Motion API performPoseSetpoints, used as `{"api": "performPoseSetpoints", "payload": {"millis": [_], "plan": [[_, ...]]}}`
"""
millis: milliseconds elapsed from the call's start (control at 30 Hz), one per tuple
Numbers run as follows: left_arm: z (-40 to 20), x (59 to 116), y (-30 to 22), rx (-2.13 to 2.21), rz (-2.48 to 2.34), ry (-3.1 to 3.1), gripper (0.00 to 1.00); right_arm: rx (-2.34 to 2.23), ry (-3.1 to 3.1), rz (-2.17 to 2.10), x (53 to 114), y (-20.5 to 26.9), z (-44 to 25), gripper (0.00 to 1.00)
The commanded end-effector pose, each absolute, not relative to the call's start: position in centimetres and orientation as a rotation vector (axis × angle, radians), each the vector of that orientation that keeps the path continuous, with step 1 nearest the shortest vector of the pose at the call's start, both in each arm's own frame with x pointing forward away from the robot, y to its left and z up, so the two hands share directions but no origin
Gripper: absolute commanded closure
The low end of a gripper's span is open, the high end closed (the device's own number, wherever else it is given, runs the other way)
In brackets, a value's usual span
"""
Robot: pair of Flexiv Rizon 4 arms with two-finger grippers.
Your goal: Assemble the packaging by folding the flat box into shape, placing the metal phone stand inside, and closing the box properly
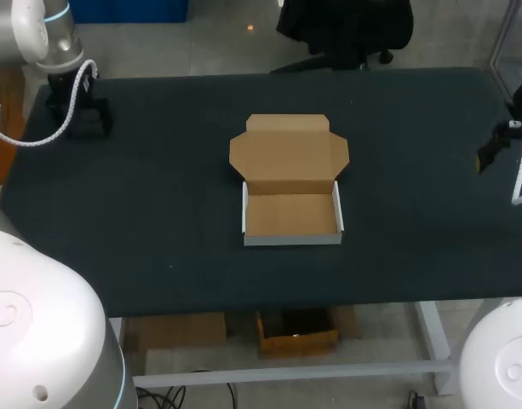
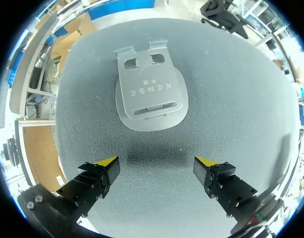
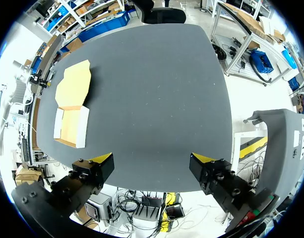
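Observation:
The cardboard box [image 1: 291,213] lies mid-table, folded into a shallow tray with white outer walls; its brown lid [image 1: 288,152] lies flat, open toward the far side. The tray is empty. In the right wrist view the box [image 3: 72,109] sits far ahead and to one side of my open right gripper [image 3: 152,158], which hangs above the table near its right edge [image 1: 496,149]. The grey metal phone stand [image 2: 151,89] lies flat on the dark mat just ahead of my open left gripper [image 2: 156,161], nothing between its fingers. In the head view my left gripper [image 1: 80,118] is at the far left corner, hiding the stand.
The table [image 1: 158,213] is covered by a dark mat, bare between the box and each gripper. A white cable [image 1: 52,132] loops from my left arm down beside its gripper.

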State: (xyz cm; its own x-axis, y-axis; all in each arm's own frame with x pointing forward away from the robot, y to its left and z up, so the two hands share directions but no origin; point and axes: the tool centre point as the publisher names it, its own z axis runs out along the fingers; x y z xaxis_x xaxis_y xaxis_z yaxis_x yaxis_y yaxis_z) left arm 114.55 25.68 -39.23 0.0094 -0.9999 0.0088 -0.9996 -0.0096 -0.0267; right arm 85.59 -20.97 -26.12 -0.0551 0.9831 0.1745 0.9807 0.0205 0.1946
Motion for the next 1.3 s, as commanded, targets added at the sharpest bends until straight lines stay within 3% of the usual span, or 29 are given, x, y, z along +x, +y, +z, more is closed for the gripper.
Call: {"api": "performPoseSetpoints", "payload": {"millis": [33,800,1300], "plan": [[-39.5,115.2,25.9,-2.232,-0.027,2.204,0.00,2.155,2.242,0.410,85.5,-21.0,-26.0,0.00],[-39.6,116.7,27.0,-2.251,-0.035,2.156,0.00,2.155,2.242,0.410,85.5,-21.0,-26.0,0.00],[-39.2,116.0,24.7,-2.214,-0.064,2.206,0.00,2.155,2.242,0.410,85.5,-21.0,-26.0,0.00]]}}
